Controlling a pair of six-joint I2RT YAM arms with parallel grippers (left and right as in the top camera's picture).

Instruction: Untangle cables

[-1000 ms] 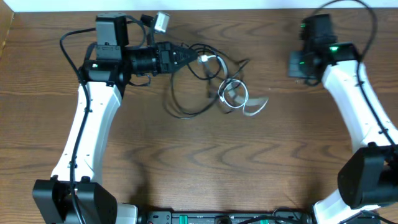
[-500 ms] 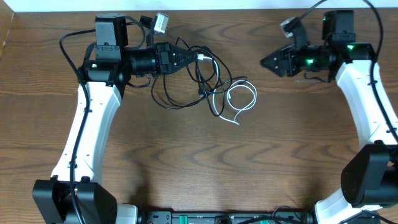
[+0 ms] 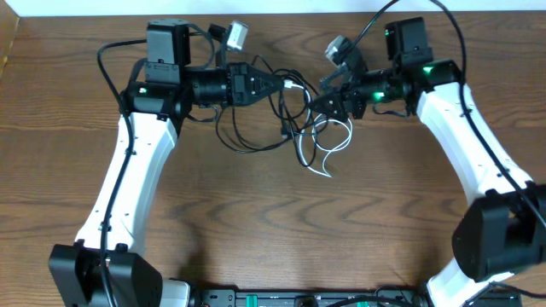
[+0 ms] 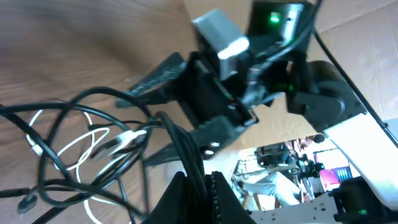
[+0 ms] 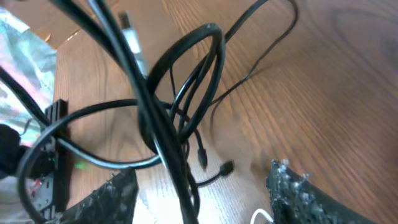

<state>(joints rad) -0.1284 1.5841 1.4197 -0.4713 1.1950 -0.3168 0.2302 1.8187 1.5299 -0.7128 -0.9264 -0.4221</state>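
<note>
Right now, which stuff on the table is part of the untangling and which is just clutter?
Job:
- black cable, clamped in the left jaws
- white cable, looped through the black one
- right jaws, open at the tangle

Not job:
- thick black cords fixed to the arms
- black strip with green lights at the table's near edge

Dark wooden table point(image 3: 256, 222); cardboard point(image 4: 367, 37) behind.
</note>
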